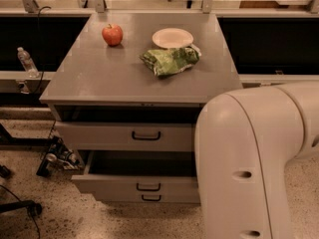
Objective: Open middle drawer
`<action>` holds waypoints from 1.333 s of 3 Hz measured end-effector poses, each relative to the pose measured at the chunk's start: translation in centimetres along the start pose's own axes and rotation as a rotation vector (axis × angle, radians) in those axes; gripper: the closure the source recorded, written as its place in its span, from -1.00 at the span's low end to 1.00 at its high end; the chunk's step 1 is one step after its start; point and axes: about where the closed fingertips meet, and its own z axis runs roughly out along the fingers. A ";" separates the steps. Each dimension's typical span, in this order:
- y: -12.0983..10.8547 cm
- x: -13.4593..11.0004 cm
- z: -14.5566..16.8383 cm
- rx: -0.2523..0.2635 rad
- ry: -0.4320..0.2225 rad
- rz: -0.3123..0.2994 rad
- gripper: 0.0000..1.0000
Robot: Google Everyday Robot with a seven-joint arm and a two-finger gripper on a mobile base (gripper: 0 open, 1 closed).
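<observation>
The grey cabinet [99, 78] has three fronts. The middle drawer [114, 184] is a low grey front with a small black pull handle [148, 186]. It stands pulled out, and its dark inside [144, 163] shows from above. The taller top front [99, 136] with the bigger black handle [146, 135] is above it. The lowest front [119, 198] sits just below it. My gripper is out of view, hidden behind my white arm [249, 163], which fills the lower right and covers the right ends of the drawers.
On the cabinet top lie a red apple [112, 34], a white plate [172, 38] and a green chip bag [169, 59]. A water bottle [26, 61] stands on a ledge at the left. Cables and a small wheeled object [60, 158] lie on the floor at the left.
</observation>
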 end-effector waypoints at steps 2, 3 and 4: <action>1.1 0.3 -0.1 -0.010 -0.003 0.018 1.00; 1.1 0.3 -0.1 -0.010 -0.003 0.018 1.00; 1.1 0.3 -0.2 -0.010 -0.003 0.018 1.00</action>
